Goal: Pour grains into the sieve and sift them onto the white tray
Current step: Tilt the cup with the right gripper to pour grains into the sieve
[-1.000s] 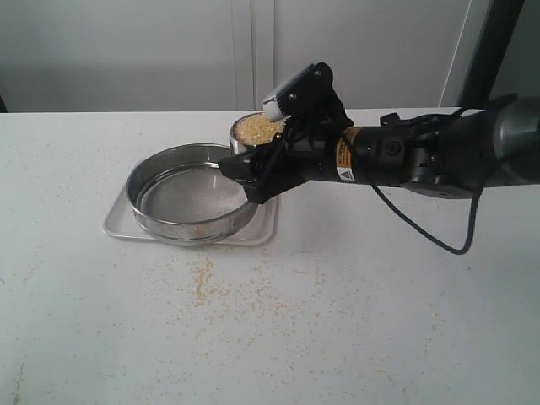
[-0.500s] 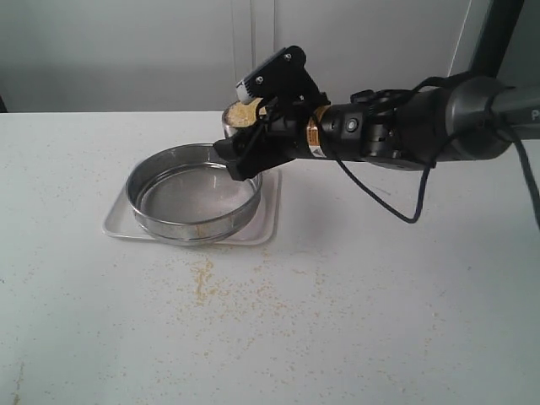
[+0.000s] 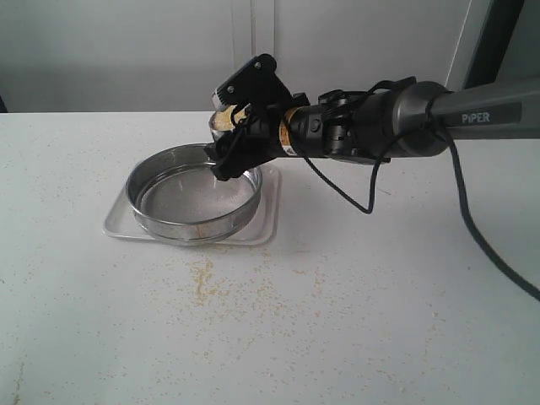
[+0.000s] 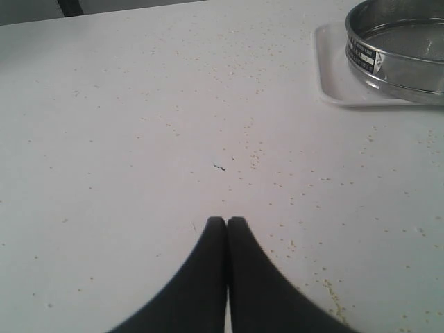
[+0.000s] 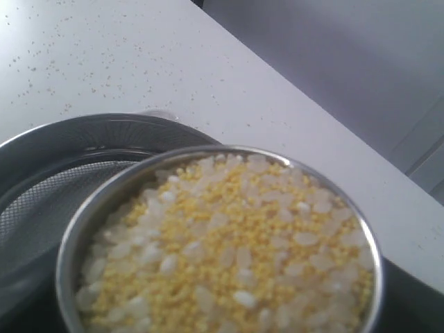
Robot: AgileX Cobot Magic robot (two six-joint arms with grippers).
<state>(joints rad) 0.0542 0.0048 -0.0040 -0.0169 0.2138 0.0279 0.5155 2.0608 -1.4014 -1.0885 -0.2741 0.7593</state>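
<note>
Exterior view: the right fingers [image 3: 231,160] clasp a steel cup [image 3: 218,126] heaped with grains [image 3: 224,116] and hold it over the far rim of the sieve [image 3: 143,211]. I judge it is placed there so that a tilt sends the load onto the mesh rather than the tabletop [image 3: 380,321]. Nothing is visibly falling, and the mesh looks bare. The sieve sits inside the tray [image 3: 267,229], which lies toward the tabletop's far edge, left of middle, so whatever passes through should land on the white. The tabletop is white and matt, with stray grains [image 3: 202,278] on the near side of the tray. Behind it is a pale panelled wall [image 3: 126,51], with a dark post [image 3: 494,34] at the far right corner.

Left wrist view: the left fingers [image 4: 211,263] are pressed together, holding nothing. They are over speckled tabletop well apart from the tray, probably parked clear of the pour.

Right wrist view: the cup is brim-full of yellow and whitish grains, with sieve mesh beyond its rim. The fingers hardly show here.
</note>
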